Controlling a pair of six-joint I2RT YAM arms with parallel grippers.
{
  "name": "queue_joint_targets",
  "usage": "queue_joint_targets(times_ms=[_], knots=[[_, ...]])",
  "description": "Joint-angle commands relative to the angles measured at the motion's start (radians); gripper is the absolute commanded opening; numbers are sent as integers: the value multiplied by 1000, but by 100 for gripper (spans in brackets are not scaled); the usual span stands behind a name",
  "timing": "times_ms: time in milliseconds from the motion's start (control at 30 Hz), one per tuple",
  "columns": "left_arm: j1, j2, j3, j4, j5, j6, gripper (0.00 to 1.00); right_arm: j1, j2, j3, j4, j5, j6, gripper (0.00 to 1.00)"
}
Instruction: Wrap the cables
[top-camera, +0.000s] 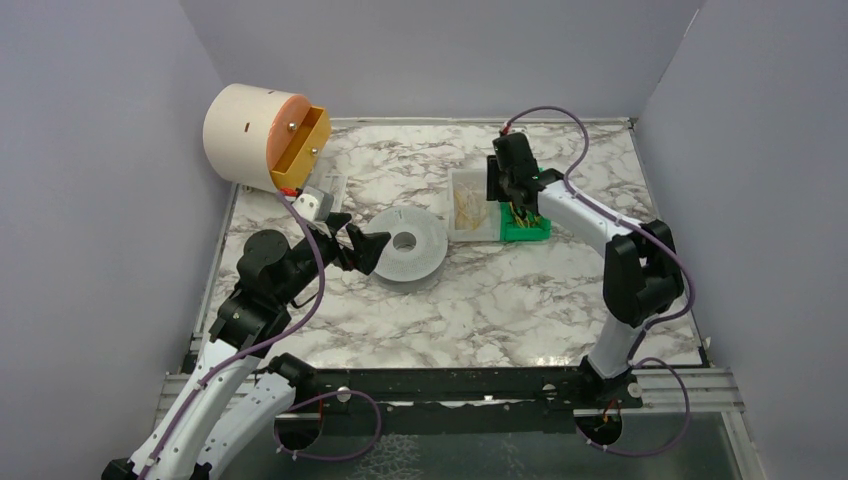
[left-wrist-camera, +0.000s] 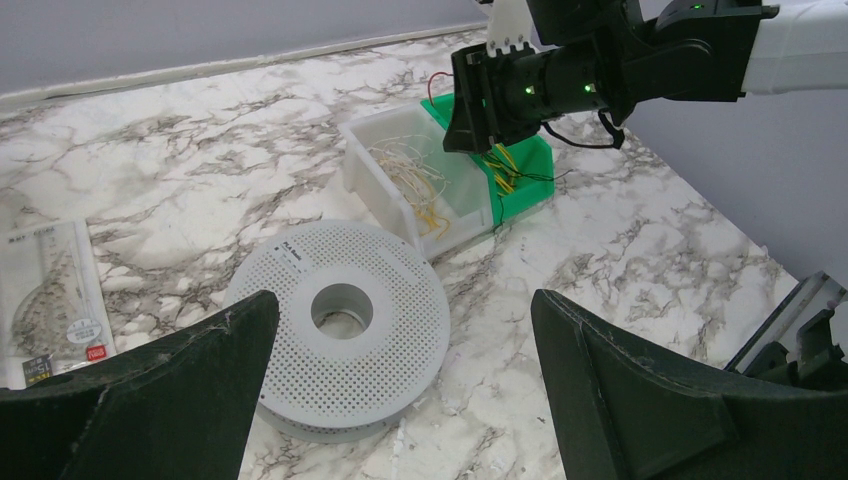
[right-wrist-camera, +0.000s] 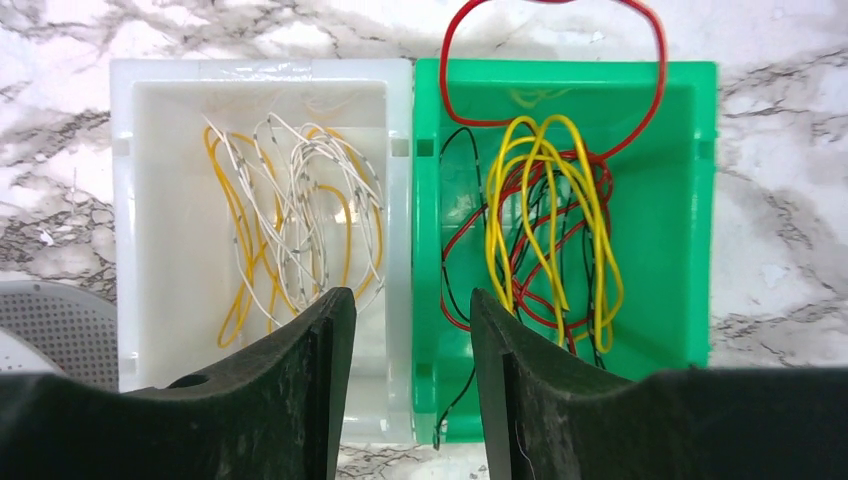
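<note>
**Right gripper over the bin wall, both grippers empty**

The cables (right-wrist-camera: 545, 230), a loose tangle of yellow, red and black wires, lay inside the green bin (right-wrist-camera: 690, 200). One red loop spilled over the green bin's rim onto the marble table (top-camera: 560, 300). A white bin (right-wrist-camera: 160, 200) stood touching the green bin, side against side, and held thinner white and yellow wires (right-wrist-camera: 290, 220). The right gripper (right-wrist-camera: 412, 297) hovered above the wall where the white bin met the green bin, its jaws partly apart with nothing between them. The left gripper (left-wrist-camera: 405, 305) hung well apart from the green bin, on the white bin's side, its jaws spread wide and empty. A perforated grey spool (left-wrist-camera: 300, 360) lay flat just beyond the white bin from the green bin.
</note>
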Motion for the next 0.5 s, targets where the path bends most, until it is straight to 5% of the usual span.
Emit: queue_joint_targets(times_ms=[0,467], knots=[[5,-10,-5,1,-12,9,99,-15,-84,34,-29,60,-5,51],[-5,-29,-6,-7,-22,10,99,-93,-56,31,-25,107,-39,44]])
